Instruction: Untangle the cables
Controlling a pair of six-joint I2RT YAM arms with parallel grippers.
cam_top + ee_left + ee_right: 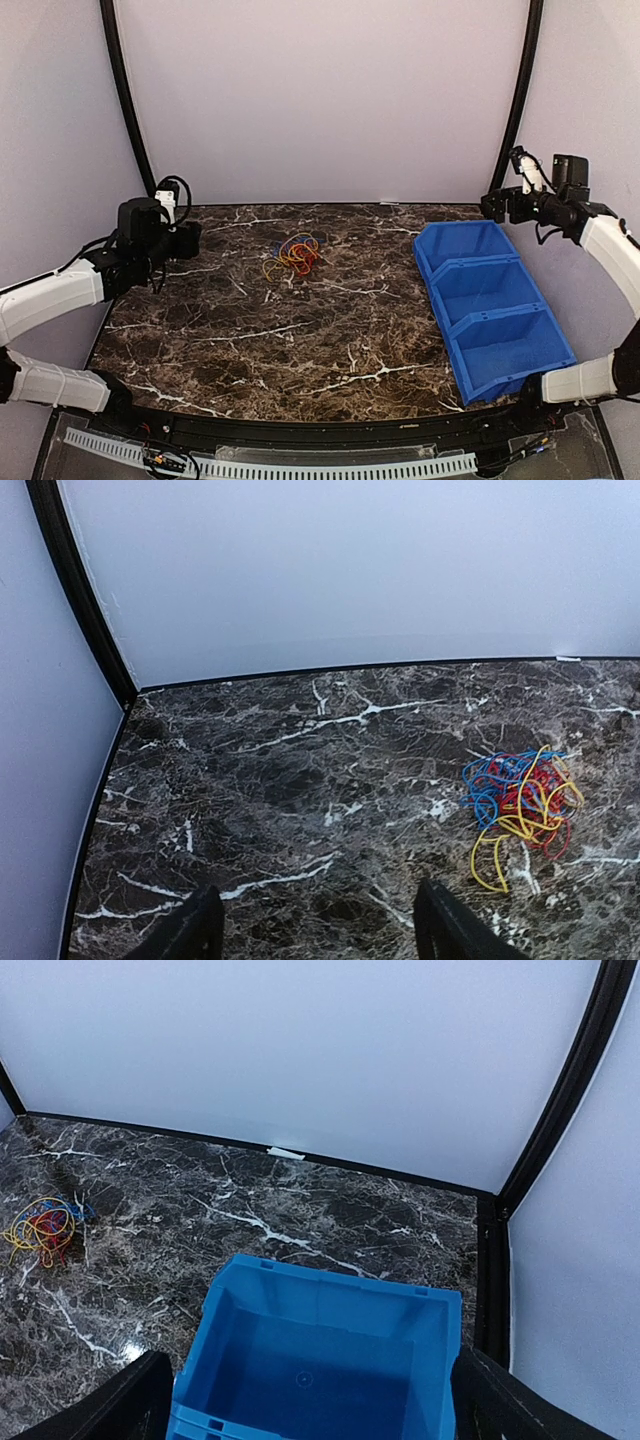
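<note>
The cables (pixel 293 254) lie as one small tangled bundle of blue, red, orange and yellow wires on the dark marble table, toward the back middle. The bundle also shows at the right of the left wrist view (pixel 520 802) and at the far left of the right wrist view (pixel 42 1228). My left gripper (pixel 190 240) is open and empty, held above the table's left back part, well left of the bundle; it also shows in the left wrist view (pixel 318 930). My right gripper (pixel 492 206) is open and empty, above the back bin; it also shows in the right wrist view (pixel 310 1405).
Three blue open bins (pixel 493 303) stand in a row along the table's right side; the back one (pixel 320 1360) is empty. Pale walls enclose the back and sides, with black posts (pixel 125 95) in the back corners.
</note>
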